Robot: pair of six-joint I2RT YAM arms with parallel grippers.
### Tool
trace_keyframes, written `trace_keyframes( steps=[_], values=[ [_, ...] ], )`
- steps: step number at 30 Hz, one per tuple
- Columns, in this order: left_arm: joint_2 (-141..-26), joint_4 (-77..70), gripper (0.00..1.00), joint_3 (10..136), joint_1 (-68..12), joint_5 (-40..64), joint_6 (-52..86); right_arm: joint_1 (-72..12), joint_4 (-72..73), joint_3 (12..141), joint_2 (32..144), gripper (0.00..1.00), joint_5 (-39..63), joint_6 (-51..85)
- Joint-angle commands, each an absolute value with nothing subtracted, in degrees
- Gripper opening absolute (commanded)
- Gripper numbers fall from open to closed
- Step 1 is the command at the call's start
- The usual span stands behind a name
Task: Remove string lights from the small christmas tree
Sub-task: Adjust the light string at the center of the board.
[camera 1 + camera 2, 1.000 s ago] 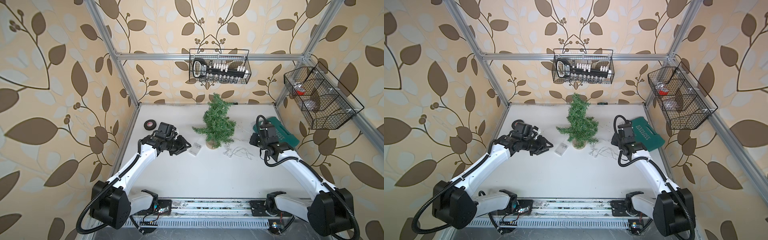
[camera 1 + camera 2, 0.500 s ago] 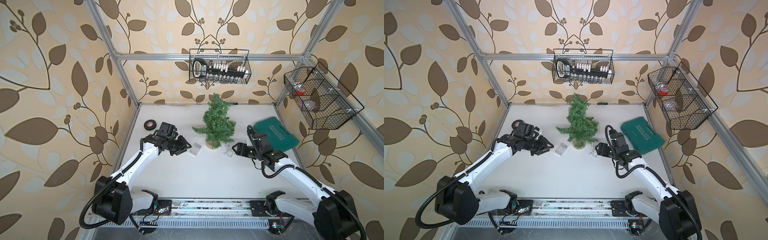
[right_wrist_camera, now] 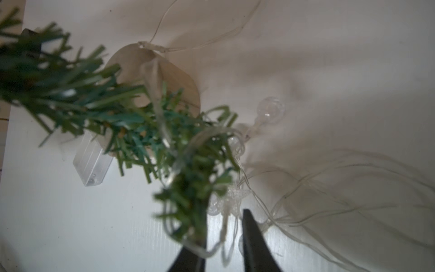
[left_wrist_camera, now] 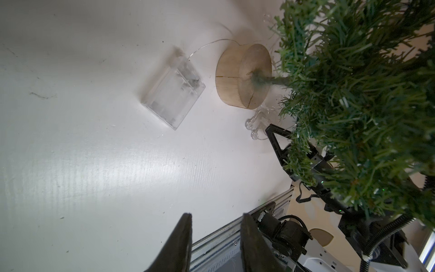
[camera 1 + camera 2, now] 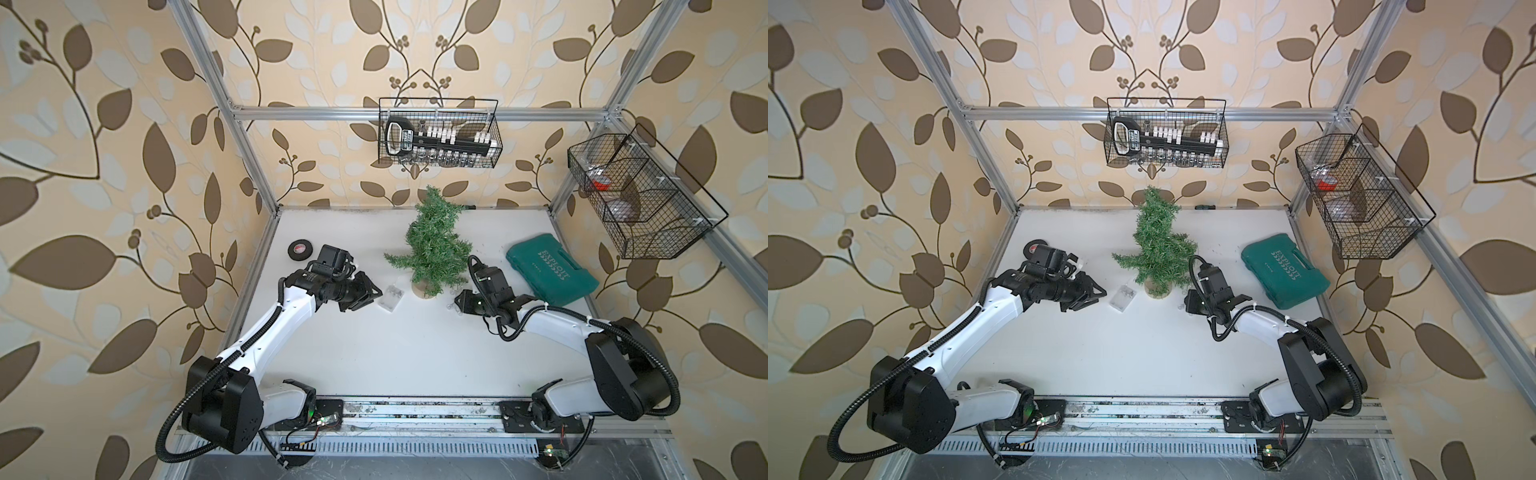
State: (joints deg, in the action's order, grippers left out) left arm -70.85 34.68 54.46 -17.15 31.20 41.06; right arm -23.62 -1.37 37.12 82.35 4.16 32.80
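Left arm stretched forward, left end effector (image 5: 371,293) raised, jaws partly apart – right arm bent inward, right end effector (image 5: 458,300) closed

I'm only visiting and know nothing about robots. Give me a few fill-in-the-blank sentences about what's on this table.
1. The small christmas tree stands upright on a round ____ base.
2. The left gripper points at the clear ____ of the string lights, which lies beside that base.
3. The tape roll behind the left arm is ____.
Missing words: wooden; battery box; black.
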Motion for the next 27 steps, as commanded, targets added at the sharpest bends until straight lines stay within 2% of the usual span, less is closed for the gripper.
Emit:
trace_keyframes(
  steps=[1,5,12,20,21,23,25,27],
  values=[
    [-69.76,35.84,0.36,56.81,-16.39,31.21,39.16,-23.51,-2.24,38.98,80.99,0.0,-2.36,31.5],
    [-70.12,36.52,0.35,57.37,-16.35,30.79,38.67,-18.9,-7.38,41.09,77.46,0.0,-4.22,29.74],
    [-71.13,37.3,0.34,58.57,-16.35,30.67,38.07,-4.79,-14.11,46.8,74.54,0.0,-3.17,26.05],
    [-71.98,38.24,0.34,60.38,-16.26,30.23,37.17,-2.13,-17.0,52.01,75.37,0.0,1.71,25.06],
    [-71.94,38.15,0.34,60.3,-16.22,30.23,37.1,-2.11,-17.22,51.51,76.24,0.02,2.7,25.4],
    [-71.98,38.14,0.34,60.07,-16.19,30.32,37.22,-2.08,-16.62,49.9,77.82,0.13,5.21,25.68],
    [-71.82,38.1,0.34,59.86,-16.17,30.32,37.25,-2.16,-16.08,48.11,78.44,0.29,7.92,24.98],
    [-71.57,37.95,0.34,59.51,-16.17,30.24,37.18,-2.83,-14.82,46.01,76.99,0.39,9.5,23.54]
  ],
)
